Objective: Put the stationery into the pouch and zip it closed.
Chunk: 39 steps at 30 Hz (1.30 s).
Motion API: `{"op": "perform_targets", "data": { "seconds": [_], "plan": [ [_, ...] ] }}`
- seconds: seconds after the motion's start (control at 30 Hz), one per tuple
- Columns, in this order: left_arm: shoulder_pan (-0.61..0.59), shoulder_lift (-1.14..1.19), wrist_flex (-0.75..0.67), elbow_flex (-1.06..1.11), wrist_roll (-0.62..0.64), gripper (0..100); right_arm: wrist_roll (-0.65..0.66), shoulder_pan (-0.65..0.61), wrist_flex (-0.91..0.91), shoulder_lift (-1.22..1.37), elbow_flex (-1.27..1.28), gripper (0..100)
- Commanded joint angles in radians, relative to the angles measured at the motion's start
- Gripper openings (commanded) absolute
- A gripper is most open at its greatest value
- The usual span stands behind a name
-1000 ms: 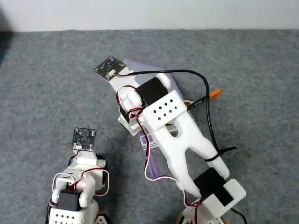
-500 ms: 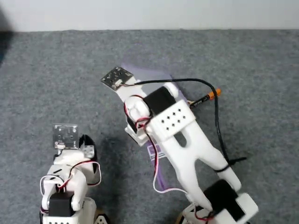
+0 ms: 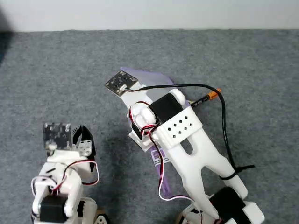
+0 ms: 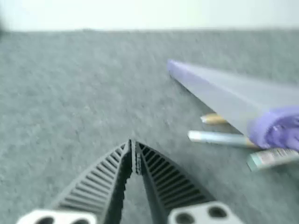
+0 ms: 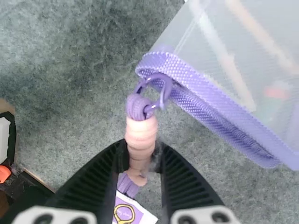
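Translucent purple zip pouch (image 3: 148, 77) lies mid-table on the grey carpet (image 3: 261, 60), largely beneath the right arm. The right gripper (image 5: 140, 151) has its jaws narrowed on the peach bead zipper pull (image 5: 140, 133), seemingly ready to drag the slider along. The left gripper (image 4: 134, 151), jaws pressed together and empty, sits at the near left, well apart from the pouch; it looks free to steady it.

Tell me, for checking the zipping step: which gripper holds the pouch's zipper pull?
The right gripper: its jaws clamp the pink-beaded zipper pull. The left gripper is shut on nothing.
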Motion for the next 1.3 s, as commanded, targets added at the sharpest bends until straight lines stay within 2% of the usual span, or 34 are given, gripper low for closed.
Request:
{"op": "perform_targets", "data": {
  "seconds": [0.0,0.2,0.37,0.47,0.6,0.83,1.13,1.27],
  "plan": [
    [0.029,0.221,0.008,-0.151,0.02,2,-0.005,0.01,0.001,-0.042,-0.005,0.9],
    [0.025,0.485,0.0,-0.259,0.011,2,-0.005,0.015,-0.004,-0.042,-0.005,0.9],
    [0.029,0.611,-0.097,-0.292,0.014,2,-0.005,0.015,-0.004,-0.042,-0.005,0.9],
    [0.031,0.674,-0.106,-0.341,0.034,12,-0.005,0.015,-0.004,-0.042,-0.005,0.9],
    [0.041,0.741,-0.061,-0.409,0.137,25,-0.005,0.015,-0.004,-0.048,-0.008,0.9],
    [0.218,0.767,-0.069,-0.427,0.158,24,-0.006,0.015,-0.004,-0.051,-0.008,0.9],
    [0.224,0.773,-0.204,-0.401,0.17,24,-0.005,0.015,-0.007,-0.053,-0.064,0.9],
    [0.221,0.772,-0.204,-0.372,0.17,24,-0.005,0.015,-0.007,-0.05,-0.074,0.8]
  ]
}}
